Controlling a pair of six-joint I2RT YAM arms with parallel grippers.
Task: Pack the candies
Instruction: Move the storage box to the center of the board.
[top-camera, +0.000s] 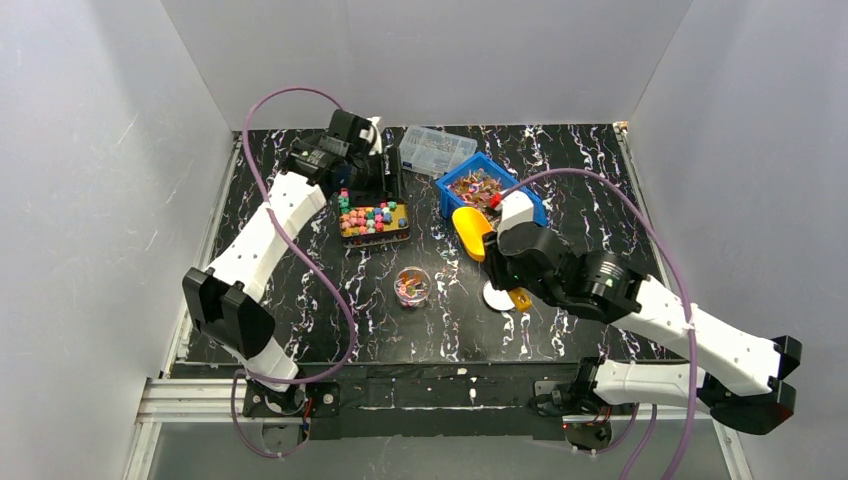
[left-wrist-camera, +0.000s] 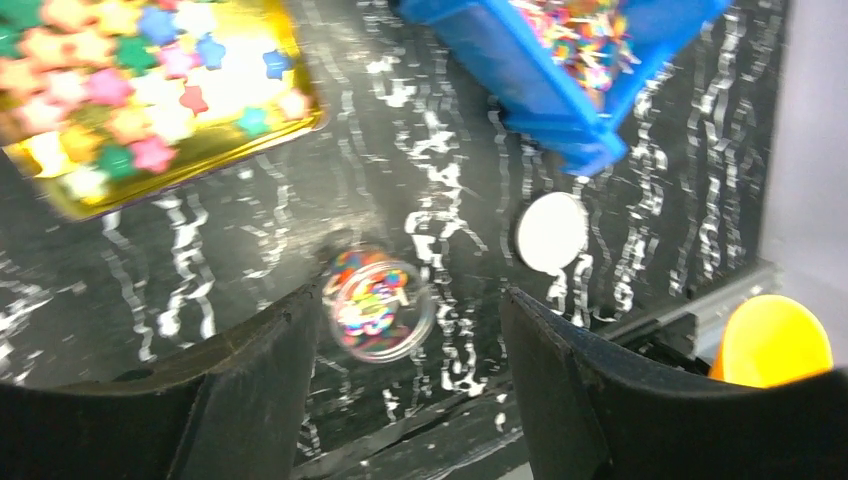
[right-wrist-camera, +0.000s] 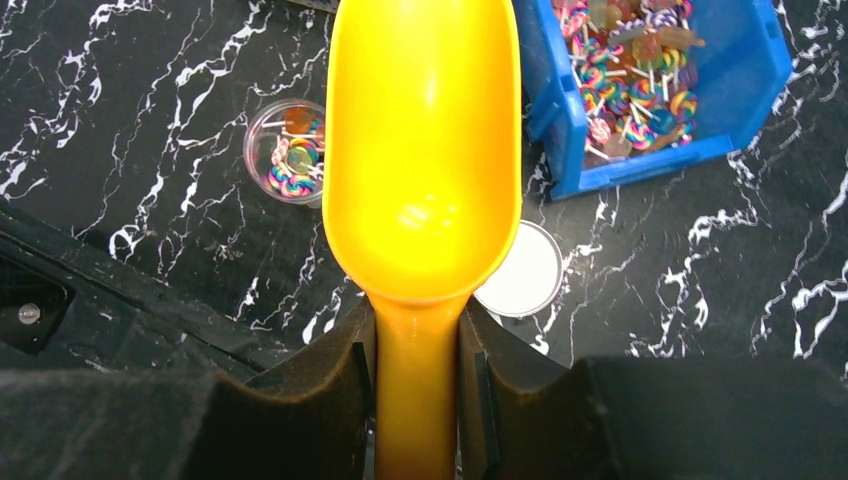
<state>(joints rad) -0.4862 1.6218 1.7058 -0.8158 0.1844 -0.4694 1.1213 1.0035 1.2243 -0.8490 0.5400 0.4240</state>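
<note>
While the right claw (right-wrist-camera: 415, 345) clamps the handle of an empty yellow scoop (right-wrist-camera: 420, 150), whose bowl hangs just right of the jar (right-wrist-camera: 252, 140), the left claw (left-wrist-camera: 408, 340) stands open and holds nothing, raised well beyond that jar. Candies (right-wrist-camera: 290, 165) lie in the jar, more fill the blue bin (right-wrist-camera: 548, 95) beyond and right of it, and star-shaped ones fill the gold tray (left-wrist-camera: 170, 195) beyond and left of it. A white lid (right-wrist-camera: 520, 283) lies flat on the table to the jar's right, apart from it.

Black white-veined marble tabletop (top-camera: 450, 330), plain pale grey walls (top-camera: 430, 60) on three sides
</note>
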